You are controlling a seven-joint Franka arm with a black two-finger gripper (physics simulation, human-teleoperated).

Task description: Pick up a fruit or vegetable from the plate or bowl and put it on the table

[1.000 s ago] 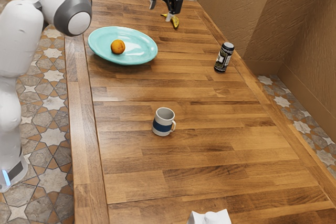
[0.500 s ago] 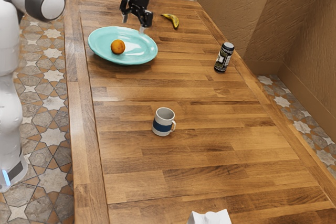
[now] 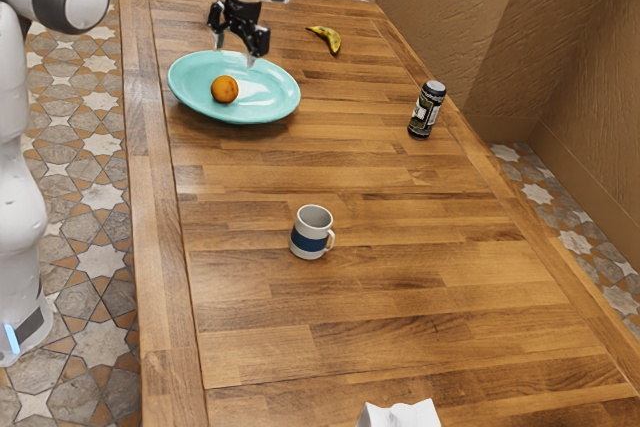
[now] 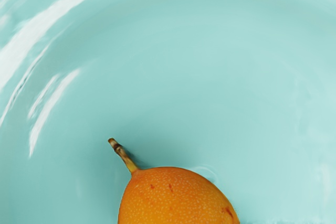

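The wrist view's edge crops the orange fruit [image 4: 176,198]; the hand [image 3: 235,53] stands wide; the can [image 3: 427,110] is too small to read.

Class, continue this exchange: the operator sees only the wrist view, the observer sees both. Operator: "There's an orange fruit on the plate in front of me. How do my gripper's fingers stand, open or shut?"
Observer: The gripper is open, its fingers apart.
Operator: Good. If I lift the orange fruit off the plate, what is one thing I should avoid on the table?
Observer: A mug stands upright on it, nearer the exterior camera than the plate.
Operator: Then I'd probably set the orange fruit down beside the plate, well away from the mug.
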